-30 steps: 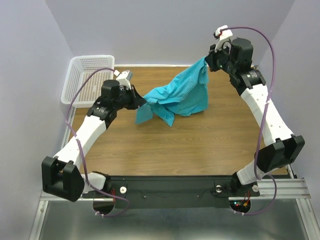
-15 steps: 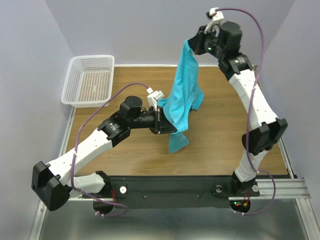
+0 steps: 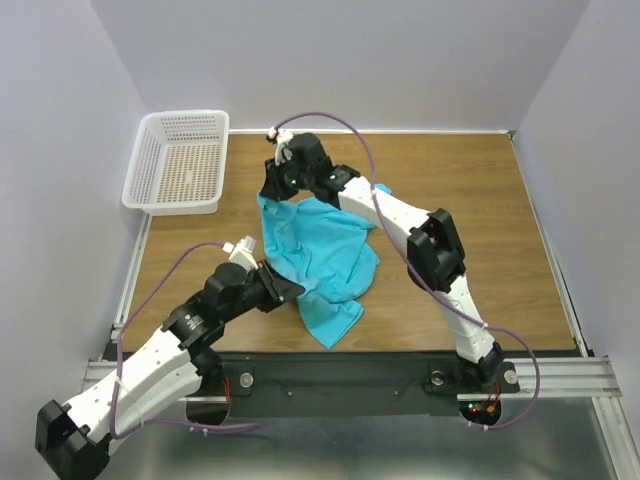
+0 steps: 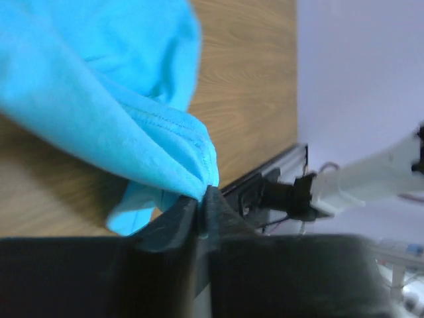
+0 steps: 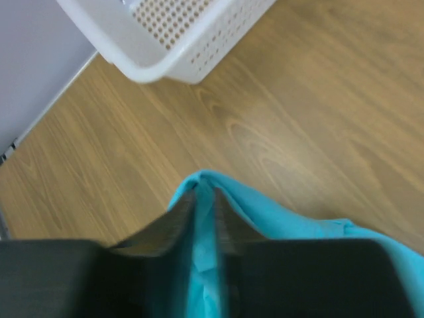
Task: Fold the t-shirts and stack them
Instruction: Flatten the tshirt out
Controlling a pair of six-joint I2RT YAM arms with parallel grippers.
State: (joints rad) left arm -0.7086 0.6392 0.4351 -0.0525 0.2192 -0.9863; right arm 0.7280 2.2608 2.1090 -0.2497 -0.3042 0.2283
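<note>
Far edge of turquoise-blue cotton t-shirt [image 3: 325, 250] pinched by right gripper [image 3: 271, 195]; near hem pinched by left gripper [image 3: 291, 291]. Long axis runs far-to-near, bulk rightward.

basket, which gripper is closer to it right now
Right. The right gripper pinches the t-shirt at its far corner, just off the basket. The left gripper grips the t-shirt's hem near the front edge of the table, farther away.

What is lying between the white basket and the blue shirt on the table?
Nothing. Only bare wooden table separates the basket and the shirt, as seen in the top view and, closer up, in the right wrist view.
</note>
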